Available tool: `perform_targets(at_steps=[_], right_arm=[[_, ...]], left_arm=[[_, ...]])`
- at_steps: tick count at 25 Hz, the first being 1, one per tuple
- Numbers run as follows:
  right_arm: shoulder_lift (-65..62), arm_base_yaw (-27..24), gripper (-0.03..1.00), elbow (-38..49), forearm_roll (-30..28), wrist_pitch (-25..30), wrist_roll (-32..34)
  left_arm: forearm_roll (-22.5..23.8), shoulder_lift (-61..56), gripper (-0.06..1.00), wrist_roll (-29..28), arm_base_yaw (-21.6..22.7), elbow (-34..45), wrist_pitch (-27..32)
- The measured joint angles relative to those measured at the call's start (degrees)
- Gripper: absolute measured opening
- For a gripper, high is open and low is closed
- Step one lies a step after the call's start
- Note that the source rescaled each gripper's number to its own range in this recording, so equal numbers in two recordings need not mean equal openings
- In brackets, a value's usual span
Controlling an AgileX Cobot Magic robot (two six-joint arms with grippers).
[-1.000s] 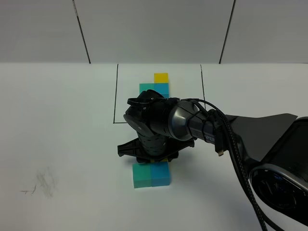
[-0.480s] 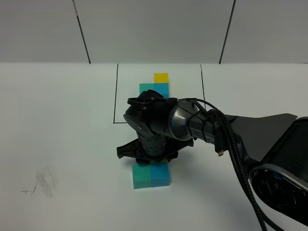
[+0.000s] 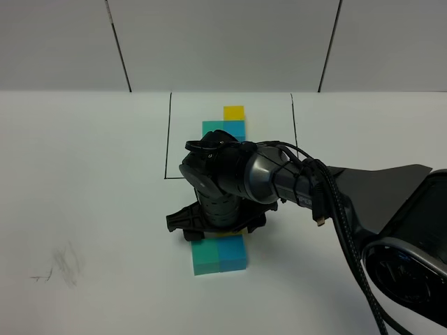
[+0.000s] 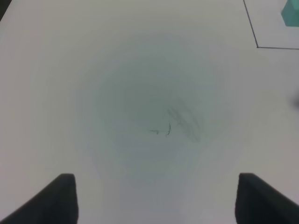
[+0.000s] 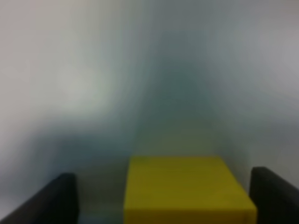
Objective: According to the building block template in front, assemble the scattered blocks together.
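Observation:
The building block template [image 3: 225, 128] lies at the back inside a thin black outline [image 3: 167, 139]: yellow cube behind, teal-green and blue side by side. Nearer, a loose teal-green block [image 3: 205, 258] and a blue block [image 3: 232, 255] sit joined. A yellow block [image 3: 228, 236] shows as a sliver just behind the blue one, under my right gripper [image 3: 216, 225]. In the right wrist view the yellow block [image 5: 187, 186] sits between the spread fingers of my right gripper [image 5: 168, 198], with a gap on one side. My left gripper [image 4: 156, 200] is open over bare table.
Grey pencil smudges [image 3: 63, 264] mark the white table at the left; they also show in the left wrist view [image 4: 180, 123]. The template's teal cube [image 4: 292, 11] and an outline corner [image 4: 257, 46] show at that view's edge. The right arm and its cables [image 3: 328, 202] cross from the right.
My right gripper has shifted slightly to the left and nearer over the yellow block, and its finger bar looks a little wider. The teal-green and blue pair has not moved.

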Motion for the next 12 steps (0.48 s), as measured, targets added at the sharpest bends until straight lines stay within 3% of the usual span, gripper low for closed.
perform_targets(at_steps=[7,12], right_arm=[[-3.03,0.00,0.79,0.05,-1.25,-1.00,-1.00],[-9.97,0.00,0.79,0.05,-11.36,-1.48,-0.94]], left_arm=[[0.00,0.00,0.52,0.00,0.00,0.00,0.00],[0.00,0.00,0.52,0.00,0.00,0.00,0.00]])
